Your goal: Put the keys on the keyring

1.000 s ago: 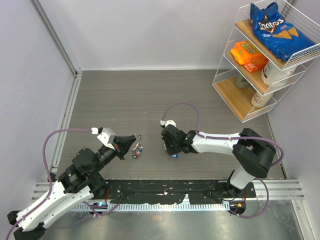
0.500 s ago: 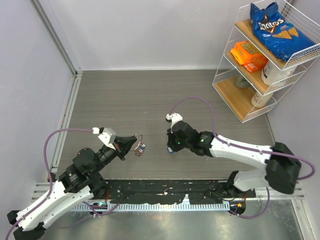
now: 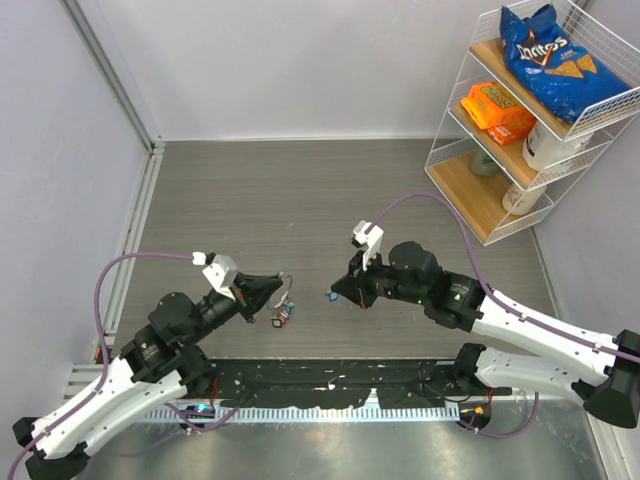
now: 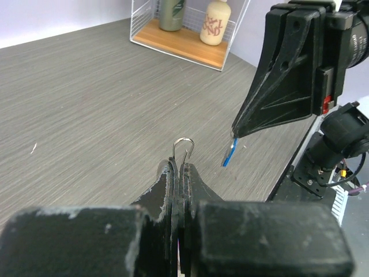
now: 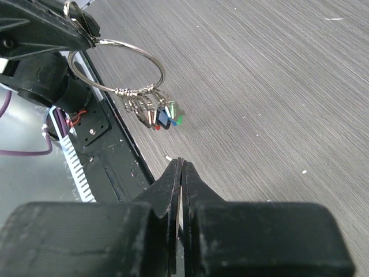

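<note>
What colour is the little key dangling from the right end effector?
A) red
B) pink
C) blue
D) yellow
C: in the left wrist view a blue key hangs from the tip of the right end effector, whose fingers are pinched shut on it.

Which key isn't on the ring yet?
The blue key, pinched alone in the right hand; the other keys hang bunched on the keyring that the left hand holds.

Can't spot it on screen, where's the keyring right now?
Top view, left of centre: the keyring is pinched in the left gripper, keys hanging from it.
</note>
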You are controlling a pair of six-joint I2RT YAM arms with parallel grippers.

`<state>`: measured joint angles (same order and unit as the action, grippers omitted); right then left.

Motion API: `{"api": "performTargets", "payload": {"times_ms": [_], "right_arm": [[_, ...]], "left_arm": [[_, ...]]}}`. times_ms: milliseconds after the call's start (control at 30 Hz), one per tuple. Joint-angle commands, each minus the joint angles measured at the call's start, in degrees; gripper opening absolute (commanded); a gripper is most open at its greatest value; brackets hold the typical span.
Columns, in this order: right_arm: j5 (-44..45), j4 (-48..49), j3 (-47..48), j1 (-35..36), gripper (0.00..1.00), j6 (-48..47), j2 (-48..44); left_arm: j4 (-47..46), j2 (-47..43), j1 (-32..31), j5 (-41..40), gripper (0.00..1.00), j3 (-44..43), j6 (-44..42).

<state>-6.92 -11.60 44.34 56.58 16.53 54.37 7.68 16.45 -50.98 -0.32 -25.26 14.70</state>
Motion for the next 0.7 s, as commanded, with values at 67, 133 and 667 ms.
{"api": "performTargets", "payload": {"times_ms": [67, 133, 667], "right_arm": [[0.2, -1.8, 0.0, 0.4, 0.06, -2.9, 3.4], [2.4, -0.5, -3.1, 0.5, 0.06, -1.4, 5.6], [16.3, -1.0, -3.5, 0.7, 0.06, 5.3, 26.6]], "left_arm": [[-6.2, 0.4, 0.0, 3.6, 0.0, -2.8, 1.5], [-6.1, 0.3, 0.0, 3.4, 0.0, -2.6, 1.7], [-5.1, 0.3, 0.0, 1.9, 0.0, -2.6, 2.1]]}}
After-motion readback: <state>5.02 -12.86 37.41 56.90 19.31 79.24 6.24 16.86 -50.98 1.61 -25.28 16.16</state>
